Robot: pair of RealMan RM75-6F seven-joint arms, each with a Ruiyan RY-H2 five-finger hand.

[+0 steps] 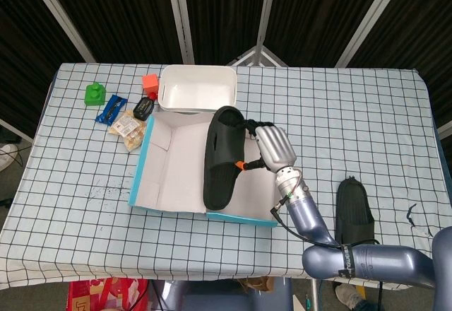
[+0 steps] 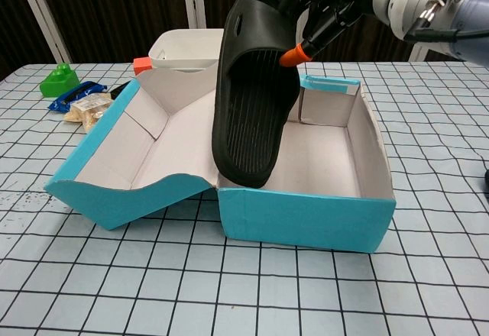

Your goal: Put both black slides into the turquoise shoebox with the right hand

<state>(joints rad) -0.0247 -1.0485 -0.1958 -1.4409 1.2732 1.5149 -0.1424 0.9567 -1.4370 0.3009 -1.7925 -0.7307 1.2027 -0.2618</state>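
My right hand holds a black slide by its strap end. The slide hangs tilted, strap and footbed facing the chest camera, with its lower end at the left side of the turquoise shoebox, near the fold of the open lid. The second black slide lies on the table to the right of the box, by the front edge. My left hand shows in neither view.
A white tray stands behind the box. At the back left lie an orange block, a small black object, snack packets, a blue packet and a green block.
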